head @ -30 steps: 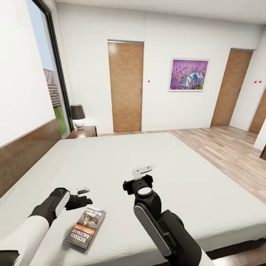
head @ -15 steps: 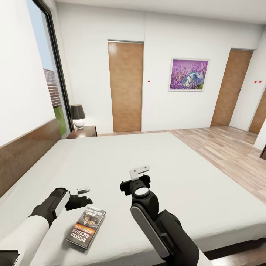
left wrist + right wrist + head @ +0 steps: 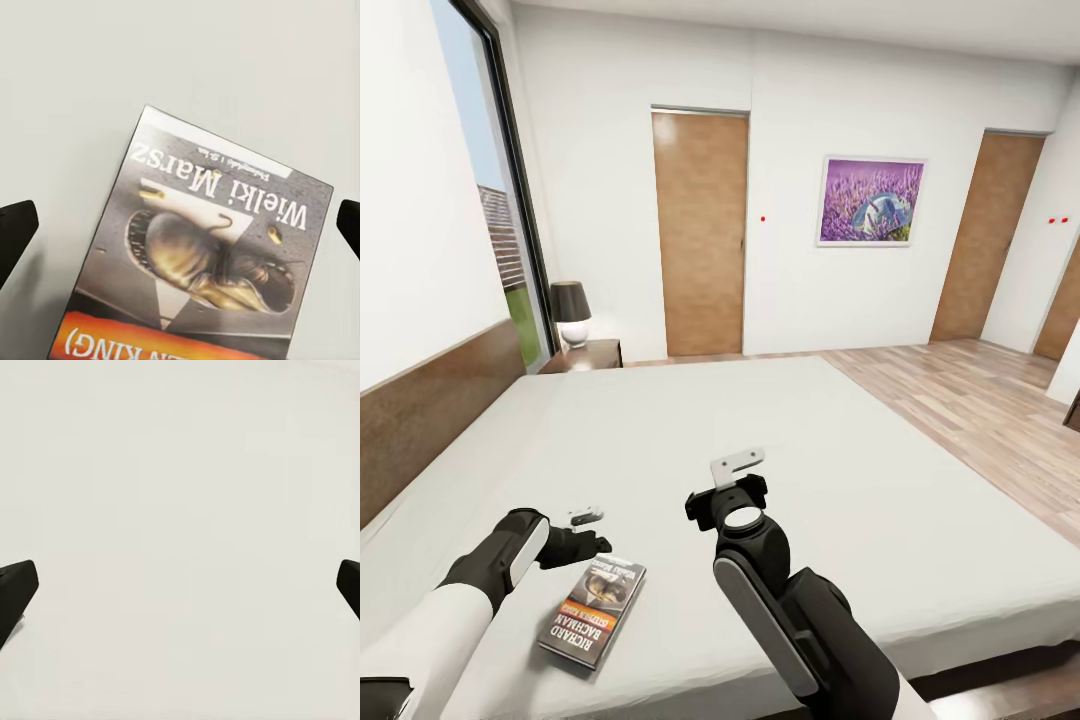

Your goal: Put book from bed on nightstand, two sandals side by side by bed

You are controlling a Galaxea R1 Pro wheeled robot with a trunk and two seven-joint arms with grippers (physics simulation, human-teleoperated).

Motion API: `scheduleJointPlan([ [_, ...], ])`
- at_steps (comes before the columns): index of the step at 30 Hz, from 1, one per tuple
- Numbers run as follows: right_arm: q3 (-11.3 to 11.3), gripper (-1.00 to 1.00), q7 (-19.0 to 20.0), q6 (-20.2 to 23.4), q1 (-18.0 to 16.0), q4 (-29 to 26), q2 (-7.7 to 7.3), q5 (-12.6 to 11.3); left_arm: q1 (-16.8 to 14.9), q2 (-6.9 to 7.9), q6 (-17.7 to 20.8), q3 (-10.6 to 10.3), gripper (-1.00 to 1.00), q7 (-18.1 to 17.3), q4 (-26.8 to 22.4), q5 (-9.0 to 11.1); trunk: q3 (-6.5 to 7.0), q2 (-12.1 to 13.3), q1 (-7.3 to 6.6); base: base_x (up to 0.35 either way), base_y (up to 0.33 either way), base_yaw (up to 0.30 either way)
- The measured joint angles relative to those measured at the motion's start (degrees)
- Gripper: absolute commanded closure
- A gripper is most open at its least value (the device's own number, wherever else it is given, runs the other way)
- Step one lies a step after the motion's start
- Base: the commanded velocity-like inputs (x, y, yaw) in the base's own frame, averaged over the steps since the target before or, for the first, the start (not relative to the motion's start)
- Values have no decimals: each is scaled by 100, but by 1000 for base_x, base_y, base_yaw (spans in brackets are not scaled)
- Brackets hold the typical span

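The book lies flat near the front edge of the bed, cover up, with an orange band and white lettering. My left gripper hovers just above the book's far end, pointing down. In the left wrist view the book lies between and below the spread black fingertips of the left gripper, which is open. My right gripper hangs over bare mattress to the book's right, and the right wrist view shows it open with nothing between its fingers. A nightstand stands at the bed's far left corner. The sandals are out of view.
A black-shaded lamp stands on the nightstand. The dark wooden headboard runs along the left, under a tall window. Two brown doors and a lavender picture are on the far wall. Wood-plank floor lies right of the bed.
My right arm has shifted slightly to the left. My left gripper has stayed still. The book has not moved.
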Motion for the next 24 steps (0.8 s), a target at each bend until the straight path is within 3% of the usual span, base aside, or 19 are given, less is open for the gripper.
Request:
scheduleJointPlan([
  [5,0,-100,0,6,-1,0,0,0,1,0,0,-2,-100,-17,0,-2,0,0,0,0,0,0],
  [13,0,-100,0,12,-1,0,0,-2,1,0,0,-3,-100,-25,0,-1,-143,-319,175,0,0,0],
  [24,0,-100,0,18,-1,0,0,0,0,0,0,-3,-100,-28,0,-2,-144,-321,176,0,0,0],
])
